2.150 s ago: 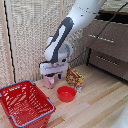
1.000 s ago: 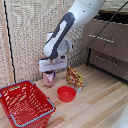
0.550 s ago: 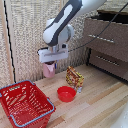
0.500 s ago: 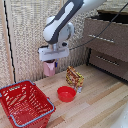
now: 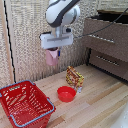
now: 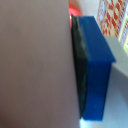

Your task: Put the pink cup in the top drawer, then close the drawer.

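Pink recepticle [image 5: 51, 56] is held between the fingers [image 5: 52, 51], closed on its walls, and is carried in the air well above the wooden surface [image 5: 100, 102]. In the wrist view the cup wall [image 6: 32, 60] is pressed flat against one blue finger pad [image 6: 95, 65], so the grasp looks firm. Grasp and lift are judged done. Transfer is pending: the storage unit [image 5: 107, 47] stands at the exterior view's right, well apart from the cup. Its highest section [image 5: 102, 31] appears pulled out a little, though the inside is not visible. Left to do: travel right and up, set the cup in the top drawer, release, push the drawer shut. Red bowl [image 5: 66, 93], snack bag [image 5: 74, 78] and red basket [image 5: 25, 102] sit on the surface below.
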You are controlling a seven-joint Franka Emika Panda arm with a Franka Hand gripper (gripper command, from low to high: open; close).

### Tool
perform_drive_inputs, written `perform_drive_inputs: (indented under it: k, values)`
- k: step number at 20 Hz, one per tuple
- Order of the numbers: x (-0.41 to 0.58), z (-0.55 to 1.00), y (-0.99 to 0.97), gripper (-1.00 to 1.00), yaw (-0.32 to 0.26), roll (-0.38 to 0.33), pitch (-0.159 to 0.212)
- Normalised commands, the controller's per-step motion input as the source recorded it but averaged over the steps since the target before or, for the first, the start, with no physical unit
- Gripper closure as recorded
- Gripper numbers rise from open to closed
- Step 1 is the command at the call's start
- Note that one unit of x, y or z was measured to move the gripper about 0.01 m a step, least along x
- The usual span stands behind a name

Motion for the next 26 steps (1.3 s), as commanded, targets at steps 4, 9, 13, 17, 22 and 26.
perform_drive_inputs:
  k: [4,9,13,17,22,26]
  values:
    - [0.159,0.79,-0.37,1.00,-0.099,-0.002,0.033]
    - [0.162,0.79,-0.50,1.00,-0.132,-0.014,0.082]
    - [0.162,0.86,-0.47,1.00,-0.128,-0.005,0.077]
    - [0.216,0.97,-0.42,1.00,-0.109,-0.001,0.062]
    - [0.250,1.00,-0.40,1.00,-0.099,0.000,0.055]
    - [0.182,0.85,-0.53,1.00,-0.099,-0.018,0.102]
